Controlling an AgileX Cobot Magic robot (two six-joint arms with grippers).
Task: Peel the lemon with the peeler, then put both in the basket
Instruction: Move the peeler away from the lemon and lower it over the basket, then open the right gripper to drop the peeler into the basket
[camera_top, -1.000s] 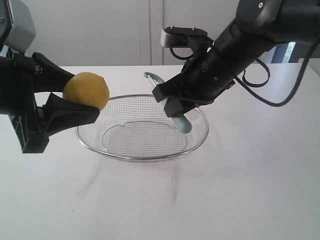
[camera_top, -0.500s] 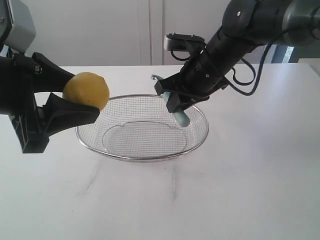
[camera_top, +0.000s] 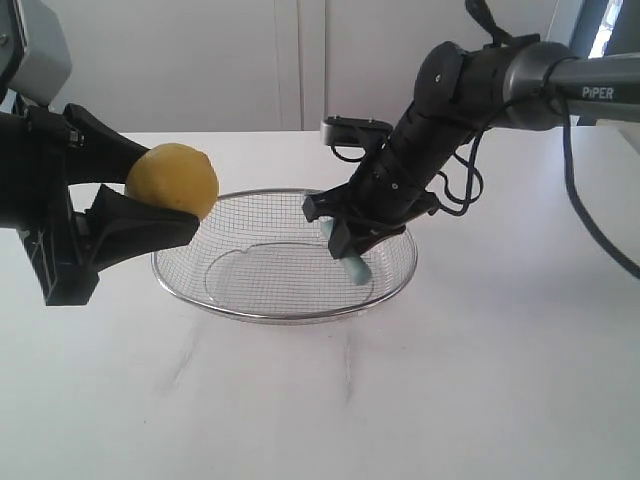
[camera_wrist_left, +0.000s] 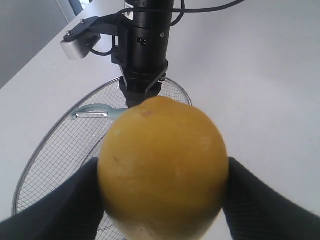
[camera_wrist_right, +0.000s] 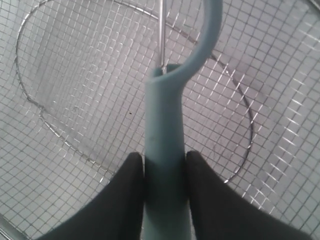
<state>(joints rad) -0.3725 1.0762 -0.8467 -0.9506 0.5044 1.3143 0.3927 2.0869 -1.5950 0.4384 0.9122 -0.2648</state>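
Both pincers are loaded. The left pincer (camera_top: 172, 192) is clamped on the lemon (camera_top: 170, 176), gripping the fruit from opposite sides and holding it in the air at the left of the basket (camera_top: 285, 317), just above and outside that rim. Toward the left wrist camera the lemon shows smooth, bright yellow skin. The right pincer (camera_top: 347, 238) reaches down over the right half of the basket and is closed on the peeler (camera_top: 356, 267). In the right wrist view its two black fingers (camera_wrist_right: 122, 200) squeeze the pale teal handle from both sides, and the curved head with its metal blade runs on from them above the wire mesh. In the exterior view the butt of the handle sticks out below the pincer, low inside the basket; whether it touches the mesh cannot be told. The basket sits on the white counter (camera_top: 480, 380) between the two arms. Lemon and peeler are well apart, on opposite sides of the basket.
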